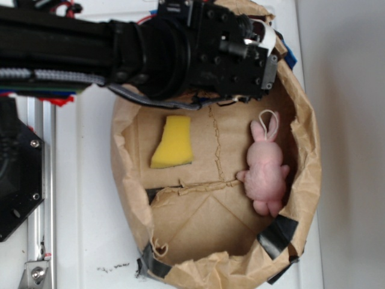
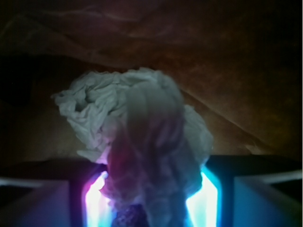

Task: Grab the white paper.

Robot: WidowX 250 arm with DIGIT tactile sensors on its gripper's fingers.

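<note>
Grasp step in hand, by the look of it. From outside: arm [image 1: 90,54] reaching across into the top of the bag [image 1: 304,198], gripper [image 1: 258,57] low at the bag's upper rim. Sponge [image 1: 171,141] and pink rabbit [image 1: 266,171] lying on the bag floor, well apart from the gripper, not involved.

At the wrist: paper [image 2: 137,123] bulging up between the fingers [image 2: 38,201], lower folds pinched in the gap, glowing edges either side. Closed on the wad, seemingly, with brown bag wall behind.

Next move: likely a straight lift clear of the bag rim, keeping the squeeze, since soft tissue may slip.

Paper not visible from outside, hidden under the gripper. Fingertips cut off at the wrist view's bottom edge; firmness of hold hard to judge in the dim, blurred light.
</note>
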